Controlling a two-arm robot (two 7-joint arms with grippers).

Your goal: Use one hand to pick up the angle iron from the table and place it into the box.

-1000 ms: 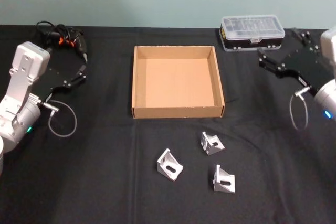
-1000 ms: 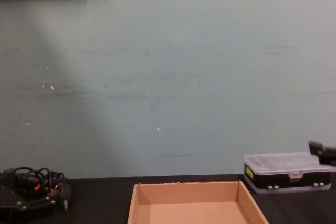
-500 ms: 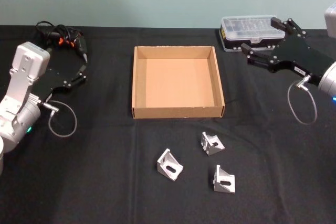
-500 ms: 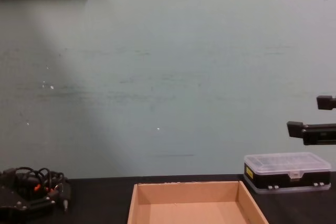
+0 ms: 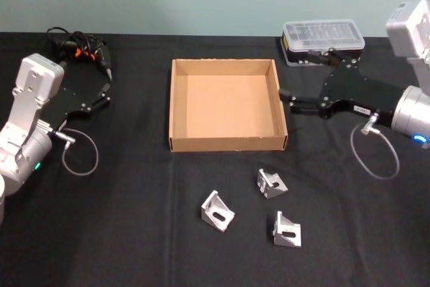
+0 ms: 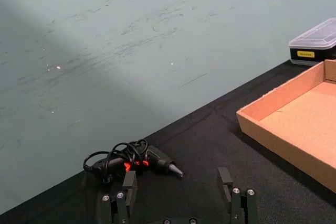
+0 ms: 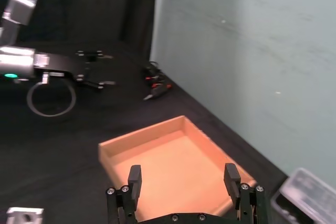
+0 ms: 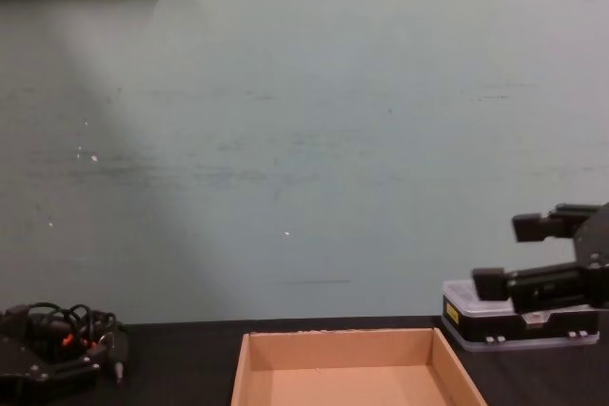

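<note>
Three silver angle irons lie on the black table (image 5: pixel 134 233) in front of the box: one at the left (image 5: pixel 217 211), one in the middle (image 5: pixel 271 183), one at the right (image 5: pixel 287 230). A corner of one angle iron (image 7: pixel 23 216) shows in the right wrist view. The tan cardboard box (image 5: pixel 228 104) has nothing inside. My right gripper (image 5: pixel 304 73) hovers open by the box's right wall, above the table, well behind the angle irons. Its fingers (image 7: pixel 135 178) stand wide apart over the box (image 7: pixel 173 166). My left gripper (image 5: pixel 106 91) rests open at the far left.
A clear-lidded plastic case (image 5: pixel 323 39) stands behind the right arm at the back right. A black hot glue gun with a coiled cable (image 5: pixel 84 48) lies at the back left, just beyond the left gripper (image 6: pixel 177 182). A pale green wall rises behind the table.
My right gripper has swung left, from beside the plastic case to the box's right wall. The left arm and the angle irons have not moved.
</note>
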